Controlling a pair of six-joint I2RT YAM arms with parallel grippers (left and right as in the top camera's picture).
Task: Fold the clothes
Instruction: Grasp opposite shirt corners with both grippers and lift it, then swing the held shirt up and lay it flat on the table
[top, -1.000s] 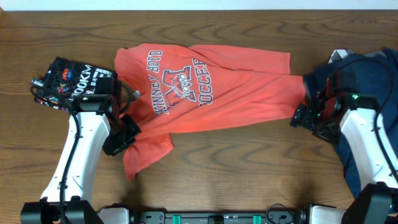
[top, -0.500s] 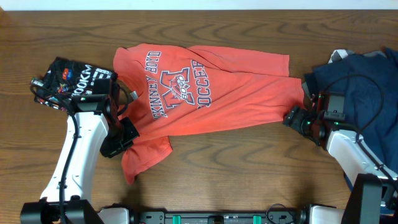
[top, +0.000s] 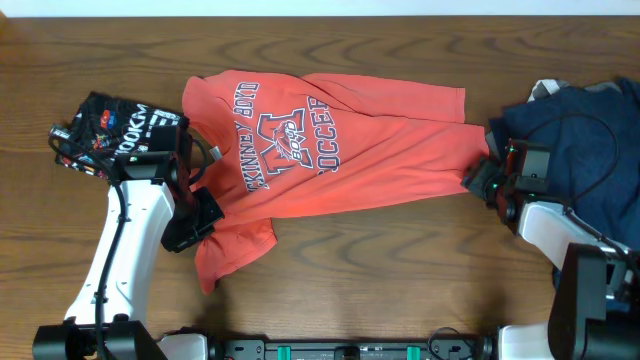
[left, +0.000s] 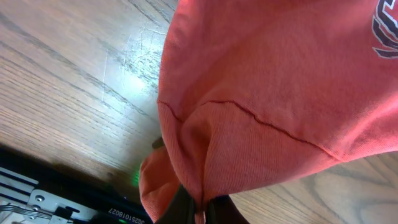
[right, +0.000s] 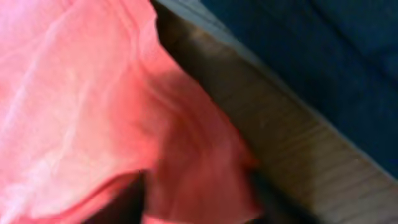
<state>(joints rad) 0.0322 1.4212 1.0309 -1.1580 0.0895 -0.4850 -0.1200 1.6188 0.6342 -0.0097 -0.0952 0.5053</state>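
Observation:
A coral-red T-shirt (top: 330, 150) with navy lettering lies spread across the middle of the wooden table. My left gripper (top: 205, 215) is at its lower left part, shut on a pinched fold of the red fabric (left: 267, 93); the fold rises from between the dark fingers (left: 200, 208). My right gripper (top: 478, 180) is at the shirt's right end. In the blurred right wrist view a bunch of red cloth (right: 81, 93) fills the gap between its two dark fingers (right: 199, 199), which stand partly closed against it.
A crumpled black shirt with white lettering (top: 105, 130) lies at the far left, beside the left arm. A dark navy garment (top: 580, 130) is heaped at the right edge, just behind the right gripper, and also shows as navy cloth (right: 323, 50). Bare wood (top: 400, 270) lies in front.
The right gripper moved down onto the shirt's right end, and its jaws narrowed around the fabric. The left gripper kept its hold and barely shifted.

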